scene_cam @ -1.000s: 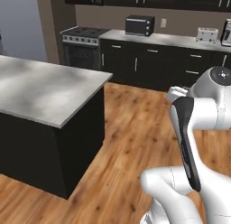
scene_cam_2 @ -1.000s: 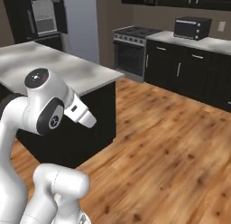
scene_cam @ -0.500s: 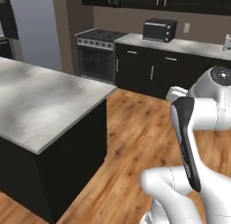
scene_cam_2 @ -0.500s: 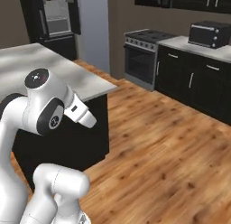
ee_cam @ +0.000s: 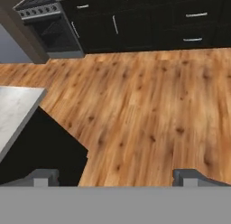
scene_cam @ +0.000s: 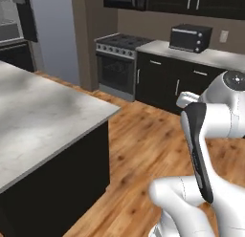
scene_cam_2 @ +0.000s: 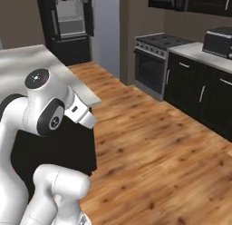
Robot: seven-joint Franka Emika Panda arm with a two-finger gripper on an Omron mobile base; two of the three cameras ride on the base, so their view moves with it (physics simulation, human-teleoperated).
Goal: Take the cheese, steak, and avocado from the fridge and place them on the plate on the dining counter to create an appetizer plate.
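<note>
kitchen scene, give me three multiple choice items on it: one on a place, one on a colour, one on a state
1. Where does the microwave stand?
A. on the floor
B. on the back counter, right of the stove
C. on the island

2. What colour is the island top?
A. pale grey marbled
B. red
C. black

3. How does the fridge stand in the right base view?
A. shut
B. lying on its side
C. open, with its pale inside showing

Key:
1 B: the dark box sits on the pale countertop beside the stove.
2 A: the top is mottled grey over a black base.
3 C: pale shelves show between the black frame and the door.
</note>
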